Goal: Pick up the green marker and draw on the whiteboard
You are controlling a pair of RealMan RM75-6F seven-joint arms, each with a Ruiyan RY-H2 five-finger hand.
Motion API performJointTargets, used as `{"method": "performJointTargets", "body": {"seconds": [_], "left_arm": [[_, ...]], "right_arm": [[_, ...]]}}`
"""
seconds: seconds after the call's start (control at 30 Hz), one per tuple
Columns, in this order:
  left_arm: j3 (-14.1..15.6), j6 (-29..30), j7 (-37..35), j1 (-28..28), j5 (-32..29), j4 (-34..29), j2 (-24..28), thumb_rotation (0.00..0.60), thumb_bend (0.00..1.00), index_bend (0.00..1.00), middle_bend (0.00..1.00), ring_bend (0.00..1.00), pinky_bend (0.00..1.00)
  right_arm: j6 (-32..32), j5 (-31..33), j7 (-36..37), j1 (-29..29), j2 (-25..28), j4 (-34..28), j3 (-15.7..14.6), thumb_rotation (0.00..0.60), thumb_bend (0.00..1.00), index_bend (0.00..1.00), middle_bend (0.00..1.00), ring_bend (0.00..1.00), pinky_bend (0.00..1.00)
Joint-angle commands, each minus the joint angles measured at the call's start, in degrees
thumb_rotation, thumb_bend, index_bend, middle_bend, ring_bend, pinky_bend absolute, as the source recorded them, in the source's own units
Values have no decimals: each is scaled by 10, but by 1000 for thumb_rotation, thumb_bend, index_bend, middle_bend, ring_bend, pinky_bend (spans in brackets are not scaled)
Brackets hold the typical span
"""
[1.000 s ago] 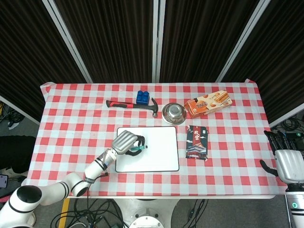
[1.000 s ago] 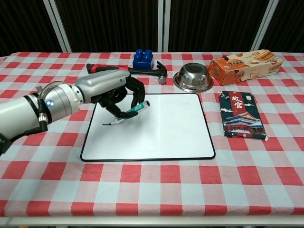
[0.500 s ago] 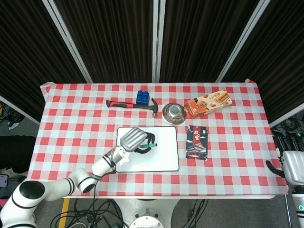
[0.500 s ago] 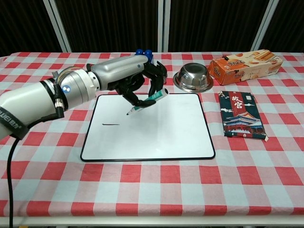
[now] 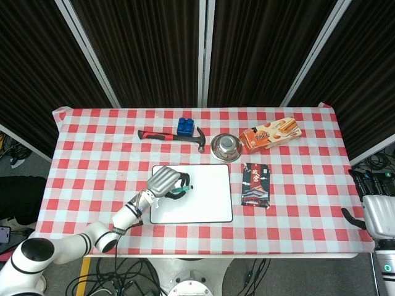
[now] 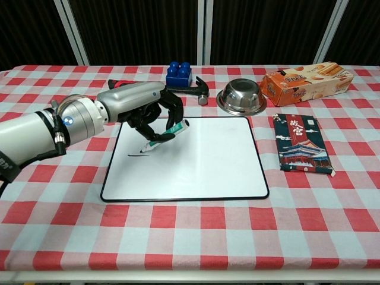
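My left hand (image 6: 145, 108) (image 5: 163, 182) grips the green marker (image 6: 164, 136) (image 5: 180, 190) over the upper left part of the whiteboard (image 6: 196, 166) (image 5: 207, 200). The marker slants down to the left, its tip just above the board's surface near a short dark line (image 6: 138, 155) drawn on the board. My right hand (image 5: 378, 209) hangs off the table's right edge, fingers apart and holding nothing; the chest view does not show it.
Behind the board lie a hammer (image 6: 178, 89), a blue block (image 6: 179, 73) and a steel bowl (image 6: 241, 96). A biscuit box (image 6: 306, 81) sits at the back right, a dark packet (image 6: 301, 143) right of the board.
My left hand, which had swung right and up over the board half a second ago, has come back left and down, bringing the marker tip close to the drawn line.
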Motion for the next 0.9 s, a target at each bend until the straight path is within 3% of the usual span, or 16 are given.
{"method": "performJointTargets", "body": {"seconds": [0.03, 0.33, 0.5, 0.9], "left_arm": [[4, -3, -2, 1, 1, -5, 2, 600, 403, 541, 558, 793, 893], [41, -26, 5, 14, 13, -97, 61, 600, 404, 541, 558, 786, 890], [31, 9, 11, 28, 14, -132, 76, 600, 406, 541, 558, 781, 890], [-6, -7, 26, 6, -10, -69, 28, 600, 408, 540, 558, 781, 883]], "right_arm": [[-1, 0, 1, 1, 0, 0, 0, 600, 155, 48, 118, 30, 136], [-5, -2, 7, 3, -2, 5, -1, 600, 155, 50, 118, 30, 136], [5, -4, 8, -1, 1, 5, 1, 600, 155, 50, 118, 30, 137], [-3, 1, 2, 1, 2, 0, 1, 600, 155, 49, 119, 30, 137]]}}
